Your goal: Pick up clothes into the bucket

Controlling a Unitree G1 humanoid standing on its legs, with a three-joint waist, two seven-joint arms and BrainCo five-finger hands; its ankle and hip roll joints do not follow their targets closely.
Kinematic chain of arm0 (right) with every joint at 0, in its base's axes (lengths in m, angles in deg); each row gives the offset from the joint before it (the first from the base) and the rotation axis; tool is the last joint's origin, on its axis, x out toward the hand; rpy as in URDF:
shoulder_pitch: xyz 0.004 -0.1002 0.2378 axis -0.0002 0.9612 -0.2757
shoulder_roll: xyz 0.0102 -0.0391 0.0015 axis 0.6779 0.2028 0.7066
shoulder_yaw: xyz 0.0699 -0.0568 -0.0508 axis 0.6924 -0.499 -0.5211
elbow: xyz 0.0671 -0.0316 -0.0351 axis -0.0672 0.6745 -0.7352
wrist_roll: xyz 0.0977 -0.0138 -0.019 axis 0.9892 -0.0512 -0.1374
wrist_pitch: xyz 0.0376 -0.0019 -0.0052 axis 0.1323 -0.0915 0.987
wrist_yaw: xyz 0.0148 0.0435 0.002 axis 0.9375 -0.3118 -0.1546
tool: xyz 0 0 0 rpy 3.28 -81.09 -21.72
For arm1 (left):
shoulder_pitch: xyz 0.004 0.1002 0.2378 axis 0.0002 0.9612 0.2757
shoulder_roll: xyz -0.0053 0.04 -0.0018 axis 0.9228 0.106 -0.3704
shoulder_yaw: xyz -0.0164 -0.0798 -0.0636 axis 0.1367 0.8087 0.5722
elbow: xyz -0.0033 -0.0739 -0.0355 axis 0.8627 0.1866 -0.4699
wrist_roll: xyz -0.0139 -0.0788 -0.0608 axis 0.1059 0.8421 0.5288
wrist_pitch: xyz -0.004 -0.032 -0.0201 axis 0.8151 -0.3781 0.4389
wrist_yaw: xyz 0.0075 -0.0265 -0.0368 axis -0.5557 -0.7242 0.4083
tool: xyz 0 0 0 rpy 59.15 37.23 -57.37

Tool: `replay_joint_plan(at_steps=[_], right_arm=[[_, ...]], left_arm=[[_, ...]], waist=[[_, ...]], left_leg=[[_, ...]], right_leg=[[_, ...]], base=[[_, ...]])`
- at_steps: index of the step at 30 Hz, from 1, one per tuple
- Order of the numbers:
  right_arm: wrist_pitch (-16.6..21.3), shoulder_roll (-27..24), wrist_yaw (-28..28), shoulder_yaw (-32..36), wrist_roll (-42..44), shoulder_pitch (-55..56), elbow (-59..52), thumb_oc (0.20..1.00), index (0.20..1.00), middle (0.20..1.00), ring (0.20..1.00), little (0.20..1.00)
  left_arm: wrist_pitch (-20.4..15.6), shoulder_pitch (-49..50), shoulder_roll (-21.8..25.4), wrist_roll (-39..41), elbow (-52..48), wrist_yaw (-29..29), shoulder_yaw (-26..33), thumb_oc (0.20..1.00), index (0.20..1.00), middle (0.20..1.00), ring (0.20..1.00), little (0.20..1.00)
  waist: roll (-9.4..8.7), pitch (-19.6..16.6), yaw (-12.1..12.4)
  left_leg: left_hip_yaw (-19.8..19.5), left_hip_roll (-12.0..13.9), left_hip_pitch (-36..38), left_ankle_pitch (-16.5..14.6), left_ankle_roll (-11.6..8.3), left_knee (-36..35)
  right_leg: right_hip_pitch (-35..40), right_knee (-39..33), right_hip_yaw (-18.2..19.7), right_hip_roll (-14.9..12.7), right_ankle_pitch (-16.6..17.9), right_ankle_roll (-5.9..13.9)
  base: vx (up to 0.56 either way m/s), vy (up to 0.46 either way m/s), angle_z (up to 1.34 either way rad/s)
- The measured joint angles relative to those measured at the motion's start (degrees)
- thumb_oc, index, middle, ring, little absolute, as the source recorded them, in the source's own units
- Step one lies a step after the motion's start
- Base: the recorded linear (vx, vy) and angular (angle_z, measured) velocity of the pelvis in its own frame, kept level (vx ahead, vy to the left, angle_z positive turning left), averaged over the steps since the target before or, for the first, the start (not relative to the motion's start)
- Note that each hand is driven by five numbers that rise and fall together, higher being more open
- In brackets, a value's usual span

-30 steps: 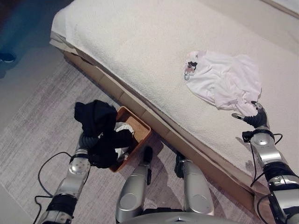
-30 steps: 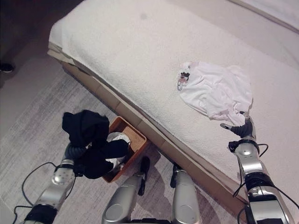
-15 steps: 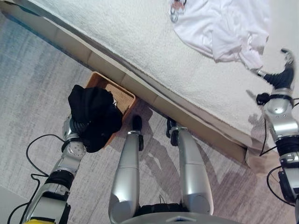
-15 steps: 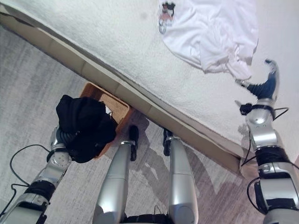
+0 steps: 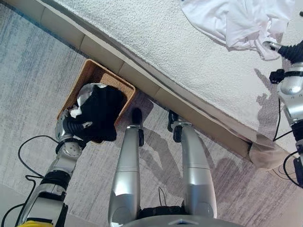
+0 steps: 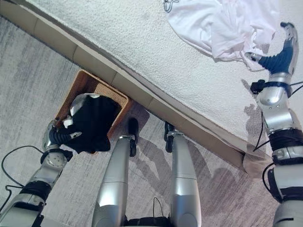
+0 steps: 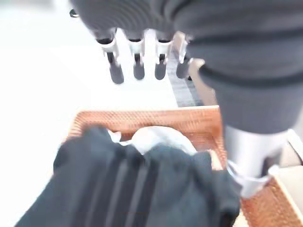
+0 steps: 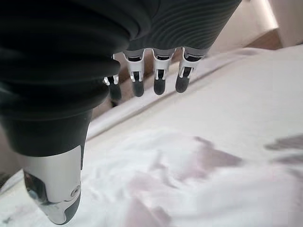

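Nearest the robot, on the grey patterned carpet (image 5: pixel 38 94), the left hand (image 5: pixel 75 126) hovers at the near edge of the brown woven basket (image 5: pixel 87 75), which sits on the floor right against the base of the bed (image 5: pixel 156 52). In the left wrist view its fingers (image 7: pixel 137 66) hang straight and loose above the load, curled round nothing (the thumb stands apart at the side, also free). The black garment (image 5: pixel 102 116) lies heaped in the basket, part of it draped over the near rim just beside the hand, and a bit of white cloth (image 5: pixel 87 90) peeks out from under it toward the basket's far side.

Farther off, on the bed's pale textured cover, the right hand (image 6: pixel 279 56) is raised with its fingers (image 8: pixel 158 75) extended and relaxed, grasping nothing. It stands just beside the near edge of the white shirt (image 5: pixel 236 21), which lies crumpled and spread on the cover, well apart from the basket; whether a fingertip touches the cloth cannot be told.
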Motion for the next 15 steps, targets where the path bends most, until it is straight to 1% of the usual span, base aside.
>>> replay_joint_plan(at_steps=[1,2,3,4,5,6,7,8,10,12,13,14,15], right_arm=[[-0.1,-0.8,-0.5,-2.0,0.0,-2.3,1.3,1.0,1.0,1.0,1.0,1.0],[-0.1,-1.3,-0.7,-3.1,0.0,-3.4,2.2,1.0,1.0,1.0,1.0,1.0],[-0.4,-1.7,-1.5,-4.6,0.0,-5.3,3.6,1.0,1.0,1.0,1.0,1.0],[-0.7,-2.4,-2.0,-7.4,0.0,-7.1,5.3,1.0,1.0,1.0,1.0,1.0],[-1.4,-3.0,-3.8,-11.1,-0.5,-10.5,8.9,1.0,1.0,1.0,1.0,1.0],[-1.8,-3.0,-4.3,-12.3,-0.6,-11.7,10.2,1.0,1.0,1.0,1.0,1.0],[-2.2,-2.9,-5.5,-14.1,-0.7,-13.8,11.9,1.0,1.0,1.0,1.0,1.0],[-2.6,-2.9,-6.2,-16.1,-0.8,-15.5,13.3,1.0,1.0,1.0,1.0,1.0],[-2.8,-2.7,-7.4,-17.2,-1.0,-17.3,15.1,1.0,1.0,1.0,1.0,1.0],[-3.2,-3.1,-10.6,-20.7,-1.2,-18.5,15.5,1.0,1.0,1.0,1.0,1.0],[-3.4,-3.2,-12.9,-22.8,-1.3,-18.9,15.5,1.0,1.0,1.0,1.0,1.0],[-3.5,-3.1,-13.8,-23.5,-1.3,-19.1,15.5,1.0,1.0,1.0,1.0,1.0],[-3.6,-3.2,-16.9,-24.8,-1.2,-19.3,16.5,1.0,1.0,1.0,1.0,1.0]], left_arm=[[-0.1,0.2,0.0,1.4,0.1,0.0,0.8,1.0,1.0,1.0,1.0,1.0],[-0.2,0.3,0.0,1.9,0.0,0.0,1.1,1.0,1.0,1.0,1.0,1.0],[-0.4,0.8,0.0,3.2,0.1,-0.1,1.5,1.0,1.0,1.0,1.0,1.0],[-0.7,1.0,0.0,3.5,0.1,-0.1,1.6,1.0,1.0,1.0,1.0,1.0],[-0.8,1.5,-0.1,4.3,0.2,-0.3,1.5,1.0,1.0,1.0,1.0,1.0],[-0.8,1.7,-0.1,4.3,0.3,-0.5,1.5,1.0,1.0,1.0,1.0,1.0],[-1.0,2.3,-0.1,5.2,0.6,-0.7,1.5,1.0,1.0,1.0,1.0,1.0],[-1.1,2.5,-0.1,5.6,0.9,-0.9,1.5,1.0,1.0,1.0,1.0,1.0],[-1.3,2.7,-0.1,7.1,0.8,-1.1,1.5,1.0,1.0,1.0,1.0,1.0],[-2.0,3.2,0.2,9.2,0.4,-2.2,1.7,1.0,1.0,1.0,1.0,1.0],[-2.4,3.7,0.4,10.5,-0.8,-2.8,1.9,1.0,1.0,1.0,1.0,1.0],[-2.6,3.9,0.4,10.8,-1.6,-3.1,2.0,1.0,1.0,1.0,1.0,1.0],[-3.7,5.2,-0.2,13.6,-5.6,-4.0,3.6,1.0,1.0,1.0,1.0,1.0]], waist=[[0.0,0.0,0.3],[0.0,0.0,0.1],[0.04,0.0,0.9],[0.0,0.0,1.1],[0.01,0.0,1.6],[0.0,0.0,1.5],[0.02,-0.1,2.5],[0.03,-0.1,2.6],[0.03,-0.1,3.3],[0.04,-0.1,3.5],[0.04,-0.1,3.3],[0.06,-0.1,3.8],[0.08,-0.1,4.4]], left_leg=[[-0.2,-0.2,0.0,0.1,-0.02,-0.3],[-0.2,-0.3,0.0,0.2,-0.24,-0.4],[-0.3,-0.4,0.1,0.3,-0.23,-0.7],[-0.1,-0.4,0.2,0.3,-0.23,-0.8],[-0.1,-0.7,0.4,0.4,-0.13,-1.2],[-0.1,-0.8,0.5,0.4,-0.12,-1.2],[-0.2,-1.0,0.5,0.4,-0.12,-1.4],[-0.1,-1.0,0.5,0.4,-0.13,-1.3],[-0.2,-1.3,0.7,0.5,-0.16,-1.7],[-0.5,-1.8,1.2,0.9,-0.35,-2.3],[-0.7,-2.2,1.6,1.1,-0.56,-2.7],[-0.8,-2.4,1.7,1.4,-0.54,-3.0],[-0.9,-2.9,2.0,1.9,-0.57,-3.9]], right_leg=[[0.0,0.0,-0.2,-0.2,0.2,-0.07],[0.0,-0.1,-0.1,-0.2,0.2,-0.1],[0.0,-0.1,-0.4,-0.5,0.2,-0.14],[0.0,-0.2,-0.4,-0.6,0.2,-0.15],[0.1,-0.2,-0.3,-0.9,0.2,-0.24],[0.1,-0.2,-0.3,-1.0,0.2,-0.26],[0.2,0.0,-0.5,-1.1,0.2,-0.35],[0.2,0.0,-0.4,-1.2,0.2,-0.36],[0.4,0.1,-0.5,-1.5,0.1,-0.43],[0.8,0.1,-0.8,-2.1,0.0,-0.53],[1.1,0.0,-0.9,-2.5,0.0,-0.64],[1.2,0.0,-1.0,-2.7,-0.1,-0.62],[1.4,-0.2,-1.0,-3.1,-0.1,-0.61]], base=[[0.01,-0.015,0.09],[0.01,-0.021,0.07],[0.01,-0.027,0.04],[0.01,-0.024,0.04],[0.01,-0.023,0.06],[0.01,-0.024,0.07],[0.01,-0.031,0.04],[0.0,0.0,0.0],[0.01,-0.046,0.09],[0.0,-0.066,0.16],[0.0,-0.056,0.13],[0.0,-0.084,0.19],[0.0,-0.061,0.15]])
